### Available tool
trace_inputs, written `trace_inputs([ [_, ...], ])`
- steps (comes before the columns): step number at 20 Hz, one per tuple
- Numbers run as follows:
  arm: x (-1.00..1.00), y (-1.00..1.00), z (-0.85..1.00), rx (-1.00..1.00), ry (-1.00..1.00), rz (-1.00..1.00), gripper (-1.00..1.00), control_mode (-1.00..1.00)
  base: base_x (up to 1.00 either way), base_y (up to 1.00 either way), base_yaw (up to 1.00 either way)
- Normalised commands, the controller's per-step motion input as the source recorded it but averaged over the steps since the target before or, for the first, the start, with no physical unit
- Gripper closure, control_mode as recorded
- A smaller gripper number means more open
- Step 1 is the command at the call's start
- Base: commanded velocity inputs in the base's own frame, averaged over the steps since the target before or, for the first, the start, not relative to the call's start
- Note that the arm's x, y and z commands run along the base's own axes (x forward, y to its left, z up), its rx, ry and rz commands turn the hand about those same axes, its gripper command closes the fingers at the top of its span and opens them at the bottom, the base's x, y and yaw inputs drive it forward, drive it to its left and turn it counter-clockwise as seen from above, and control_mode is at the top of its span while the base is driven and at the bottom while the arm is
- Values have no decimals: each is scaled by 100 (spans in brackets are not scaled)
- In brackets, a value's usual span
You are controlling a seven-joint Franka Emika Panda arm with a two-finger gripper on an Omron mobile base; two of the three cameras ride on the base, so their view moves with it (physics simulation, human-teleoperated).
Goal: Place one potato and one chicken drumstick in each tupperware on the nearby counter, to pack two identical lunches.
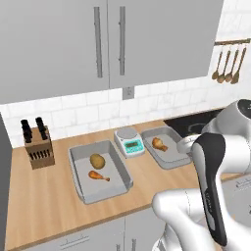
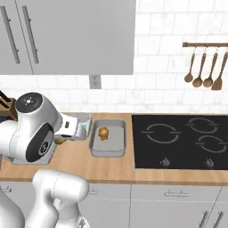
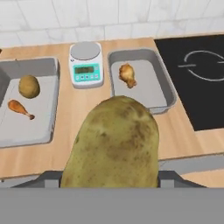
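A wooden knife block [image 1: 38, 145] is standing at the far left of the light-brown counter [image 1: 44, 196], near the tiled wall. To its right, the left tupperware [image 1: 78, 179] is lying open, holding a potato [image 1: 97, 160] with a chicken drumstick [image 1: 98, 175] just in front of it, the two apart. Next along, a small white-and-teal digital scale [image 1: 129, 141] is sitting between the two containers. To the right of the scale, the right tupperware [image 3: 159, 92] is holding a single chicken drumstick [image 3: 127, 74] near its back end. Further right, a black glass cooktop [image 2: 178, 140] is set into the counter, and wooden utensils [image 2: 205, 71] are hanging from a rail on the wall above it.

In the hand view, the gripper [image 3: 109, 177] is grasping a second, large potato [image 3: 111, 144] between its fingers, holding it in the air in front of the right tupperware.
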Motion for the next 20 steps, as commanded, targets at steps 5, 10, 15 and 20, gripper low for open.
trace_inputs([
  [5,27,-23,-36,0,12,16,100,-100,23,-15,18],
  [10,87,-42,-46,0,11,4,100,-100,0,0,0],
  [15,100,-34,-67,0,7,0,100,-100,0,0,0],
  [20,93,-42,-53,0,20,0,100,-100,0,0,0],
])
